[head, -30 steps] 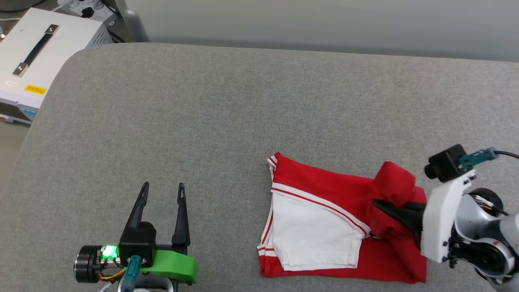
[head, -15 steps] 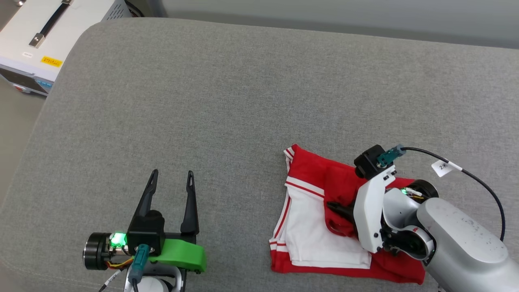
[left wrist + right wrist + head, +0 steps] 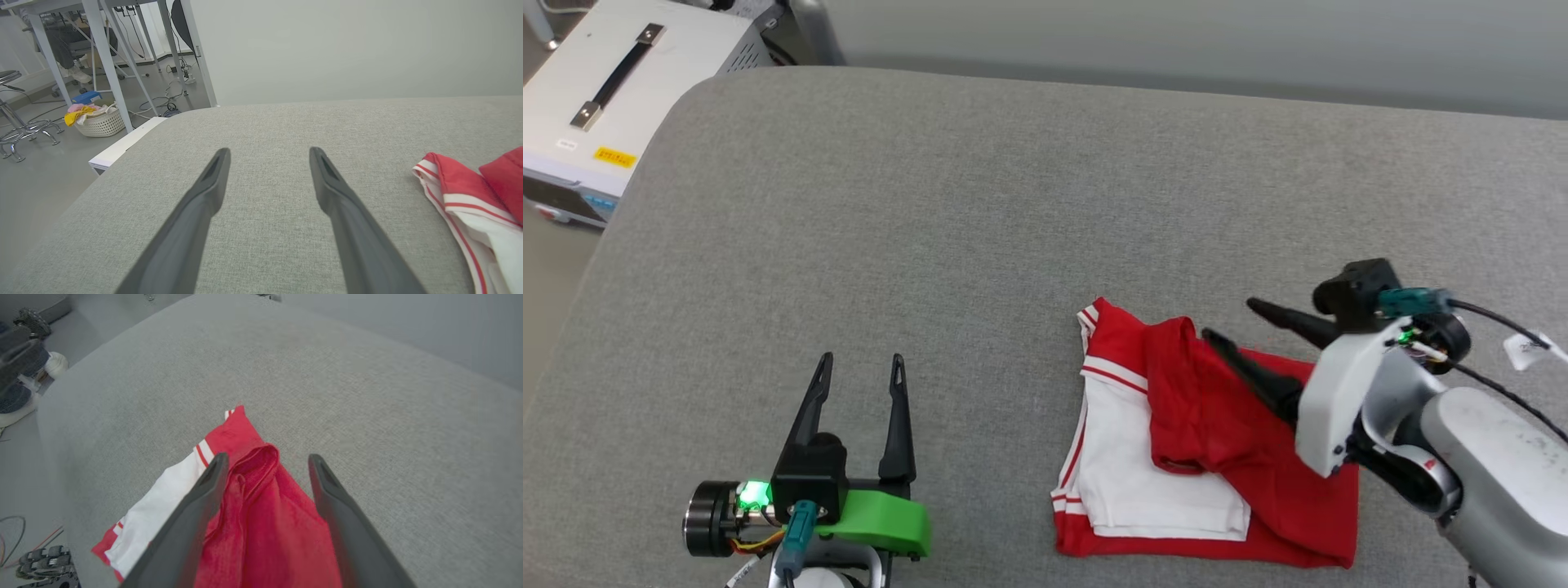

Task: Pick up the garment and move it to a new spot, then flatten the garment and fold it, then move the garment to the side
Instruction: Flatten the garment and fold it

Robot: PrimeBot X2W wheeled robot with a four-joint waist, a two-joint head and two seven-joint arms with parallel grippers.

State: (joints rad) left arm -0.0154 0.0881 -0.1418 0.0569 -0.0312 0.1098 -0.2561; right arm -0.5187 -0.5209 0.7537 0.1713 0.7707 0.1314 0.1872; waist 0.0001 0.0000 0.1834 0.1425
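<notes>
Nearest the robot, the left gripper [image 3: 862, 363] rests low over the grey cushion [image 3: 980, 204]. Its two fingers are apart with nothing between them, and it sits well to the left of the work. Its own wrist view shows the same thing: spread fingers over bare fabric, with the shirt [image 3: 461, 192] off at the right edge.

The shirt [image 3: 1201, 425] lies on the cushion in front of the robot's right side. It is no longer spread out but gathered into a compact, roughly square packet. A white sleeve with striped trim faces up on the left half, and a red flap is laid across it from the right. The flap is rumpled, with a raised ridge along its left edge, so the top layer is not flat. The lettering and number are not visible.

Just beyond, the right gripper [image 3: 1229, 318] hangs over the far right part of the shirt. Its fingers are wide apart and hold nothing. From its wrist view the red fold [image 3: 261, 522] lies below and between the fingers, and I cannot tell whether the tips touch the cloth.

By this look, the pick-up, the move to a new spot and the flattening are done, and the folding is well along. What seems left is to smooth or finish the top fold, then move the packet to the side.

Farther off, the cushion is bare up to the pale wall, and a white box with a black handle [image 3: 613, 73] stands past its far left corner.
</notes>
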